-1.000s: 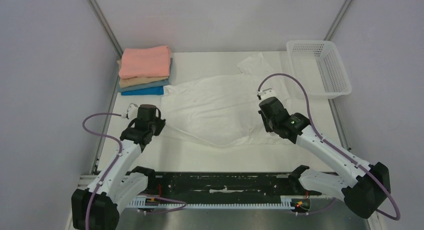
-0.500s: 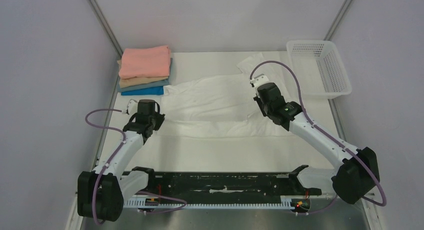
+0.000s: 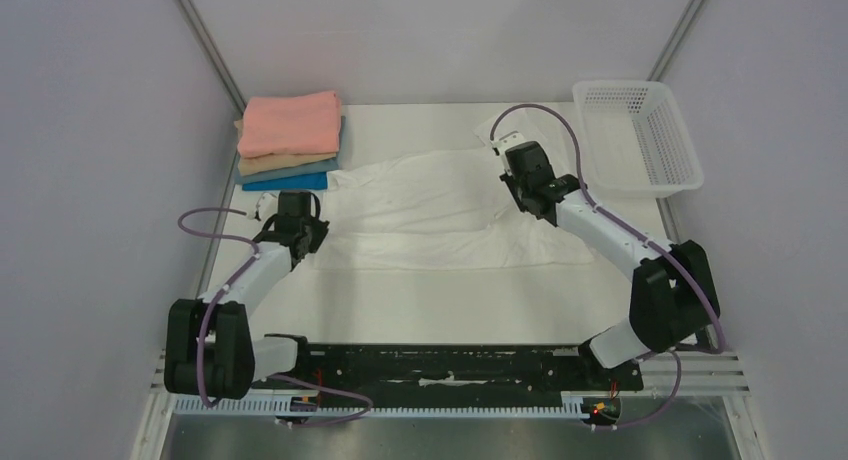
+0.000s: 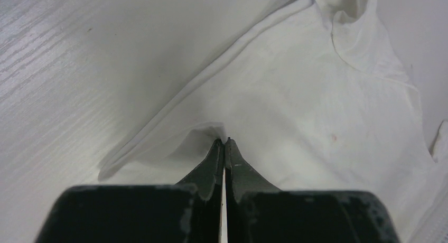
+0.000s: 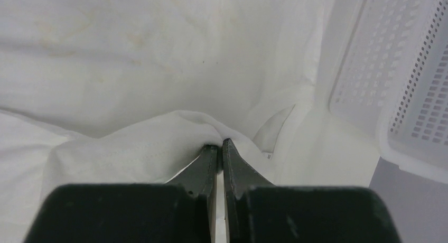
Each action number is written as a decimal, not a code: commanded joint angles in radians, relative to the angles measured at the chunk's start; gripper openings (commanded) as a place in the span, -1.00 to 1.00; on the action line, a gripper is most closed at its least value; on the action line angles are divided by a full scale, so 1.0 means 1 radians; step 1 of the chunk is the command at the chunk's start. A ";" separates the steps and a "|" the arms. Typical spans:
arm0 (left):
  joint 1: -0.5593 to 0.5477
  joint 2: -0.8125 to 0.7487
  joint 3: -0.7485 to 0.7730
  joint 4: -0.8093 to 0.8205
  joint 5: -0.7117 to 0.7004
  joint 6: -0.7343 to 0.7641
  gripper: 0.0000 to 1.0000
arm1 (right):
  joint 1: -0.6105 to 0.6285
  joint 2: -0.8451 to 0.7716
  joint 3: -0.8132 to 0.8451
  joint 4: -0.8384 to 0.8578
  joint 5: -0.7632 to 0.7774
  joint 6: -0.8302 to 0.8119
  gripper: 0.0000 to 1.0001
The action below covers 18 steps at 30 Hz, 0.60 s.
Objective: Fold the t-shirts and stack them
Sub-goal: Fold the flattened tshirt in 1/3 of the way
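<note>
**Two pinches, one fold to carry evenly**

Both of my grippers are pressed together on cloth. The left gripper (image 4: 224, 142) nips a raised pleat at the left edge of the white shirt (image 3: 430, 215). The right gripper (image 5: 217, 145) nips a ridge on its right side, near the basket (image 3: 640, 130). The shirt lies across the middle of the table (image 3: 420, 310), and its near part seems doubled over. I judge the fold goes best if I move both arms at one height and pace, keep the cloth taut between them, and stay clear of the basket. The stack of folded shirts (image 3: 290, 140) sits at the far-left corner.
</note>
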 commanded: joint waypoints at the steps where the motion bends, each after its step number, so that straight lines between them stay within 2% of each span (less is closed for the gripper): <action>1: 0.019 0.069 0.057 0.056 -0.007 0.042 -0.95 | -0.025 0.115 0.100 0.071 -0.012 -0.024 -1.00; 2: 0.022 0.084 0.062 0.055 -0.007 0.042 -0.90 | -0.031 0.154 0.118 0.079 -0.015 -0.027 -0.95; 3: 0.025 0.097 0.068 0.056 -0.007 0.049 -0.74 | -0.038 0.197 0.146 0.080 -0.030 -0.035 -0.83; 6: 0.035 0.114 0.124 -0.018 -0.051 0.083 0.17 | -0.057 0.348 0.282 0.050 -0.027 -0.056 -0.73; 7: 0.037 0.112 0.148 -0.045 -0.072 0.095 0.39 | -0.066 0.391 0.336 0.035 -0.003 -0.060 -0.60; 8: 0.037 0.108 0.167 -0.069 -0.084 0.112 0.53 | -0.073 0.438 0.403 0.020 0.027 -0.066 -0.33; 9: 0.037 0.103 0.192 -0.098 -0.092 0.123 0.56 | -0.079 0.471 0.458 0.016 0.064 -0.080 0.17; 10: 0.039 0.093 0.208 -0.112 -0.091 0.135 0.57 | -0.084 0.504 0.500 0.019 0.104 -0.096 0.33; 12: 0.036 0.071 0.236 -0.136 -0.063 0.161 0.59 | -0.090 0.544 0.589 0.001 0.178 -0.102 0.51; 14: 0.037 0.046 0.239 -0.134 -0.009 0.183 0.61 | -0.090 0.527 0.616 -0.029 0.171 -0.093 0.66; 16: 0.035 0.033 0.233 -0.125 0.066 0.199 0.62 | -0.091 0.437 0.527 -0.002 0.126 -0.062 0.81; 17: 0.033 0.030 0.226 -0.107 0.124 0.206 0.62 | -0.091 0.370 0.444 0.029 0.105 -0.032 0.93; 18: 0.027 0.033 0.211 -0.078 0.168 0.211 0.63 | -0.091 0.310 0.356 0.053 0.069 -0.001 0.96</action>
